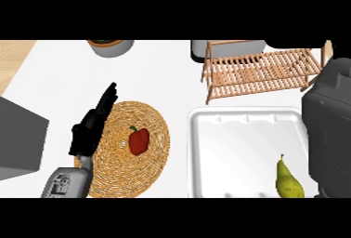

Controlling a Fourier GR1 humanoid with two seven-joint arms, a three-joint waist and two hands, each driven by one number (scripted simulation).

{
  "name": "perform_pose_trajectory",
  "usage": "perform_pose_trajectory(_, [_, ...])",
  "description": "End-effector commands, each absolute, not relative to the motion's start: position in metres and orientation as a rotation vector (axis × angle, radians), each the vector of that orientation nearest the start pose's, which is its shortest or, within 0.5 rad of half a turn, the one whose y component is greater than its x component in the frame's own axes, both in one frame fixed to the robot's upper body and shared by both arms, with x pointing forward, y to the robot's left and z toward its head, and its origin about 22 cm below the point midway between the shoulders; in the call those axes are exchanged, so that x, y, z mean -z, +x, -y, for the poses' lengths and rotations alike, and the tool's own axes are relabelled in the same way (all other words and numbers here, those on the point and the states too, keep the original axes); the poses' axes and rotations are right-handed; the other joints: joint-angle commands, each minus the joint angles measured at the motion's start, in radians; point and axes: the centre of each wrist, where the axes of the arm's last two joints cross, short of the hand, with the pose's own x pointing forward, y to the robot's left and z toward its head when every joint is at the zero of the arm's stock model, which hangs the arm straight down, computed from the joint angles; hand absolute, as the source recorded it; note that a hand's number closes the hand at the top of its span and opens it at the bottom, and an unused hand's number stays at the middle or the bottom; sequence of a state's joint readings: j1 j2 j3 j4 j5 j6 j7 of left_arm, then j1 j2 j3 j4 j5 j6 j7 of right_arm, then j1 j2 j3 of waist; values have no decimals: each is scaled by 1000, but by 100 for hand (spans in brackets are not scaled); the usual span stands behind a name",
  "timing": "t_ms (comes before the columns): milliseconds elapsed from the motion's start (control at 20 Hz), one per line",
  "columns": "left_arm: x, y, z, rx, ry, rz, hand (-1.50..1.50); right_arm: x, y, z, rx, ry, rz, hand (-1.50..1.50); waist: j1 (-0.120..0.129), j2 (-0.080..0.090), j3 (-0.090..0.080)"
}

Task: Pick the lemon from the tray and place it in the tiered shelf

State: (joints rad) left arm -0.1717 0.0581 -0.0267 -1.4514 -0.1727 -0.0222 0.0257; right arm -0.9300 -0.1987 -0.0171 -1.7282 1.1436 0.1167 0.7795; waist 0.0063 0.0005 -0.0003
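The white tray [240,139] lies at the lower right of the counter. On it I see only a green-yellow pear [289,180] near the front; no lemon shows anywhere. The wooden slatted tiered shelf [264,72] stands just behind the tray. My right arm and hand [328,121] fill the right edge as a large dark shape, over the tray's right side and close to the shelf's right end; its fingers and anything in them are hidden. My left hand [89,132] rests open at the left, fingers straight, over the edge of a woven mat.
A round woven mat [154,139] left of the tray carries a red bell pepper [139,141]. A dark grey box [17,139] sits at the left edge. A grey pot [109,47] and a grey container [230,46] stand at the back.
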Motion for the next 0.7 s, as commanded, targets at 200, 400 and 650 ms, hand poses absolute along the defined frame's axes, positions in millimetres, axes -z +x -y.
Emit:
perform_pose_trajectory(200, [-14, 279, -208, 279, 98, 1586, 0, -272, 372, 165, -380, -1428, 1787, 150, 11, 4, 0])
perform_pose_trajectory(400, [-22, 279, -214, 269, 100, 1573, 0, -257, 371, 172, -236, -1387, 1769, 150, 4, 0, 0])
perform_pose_trajectory(650, [-14, 291, -213, 265, 127, 1585, 0, -248, 392, 195, -56, -1161, 1890, 150, 6, 5, 1])
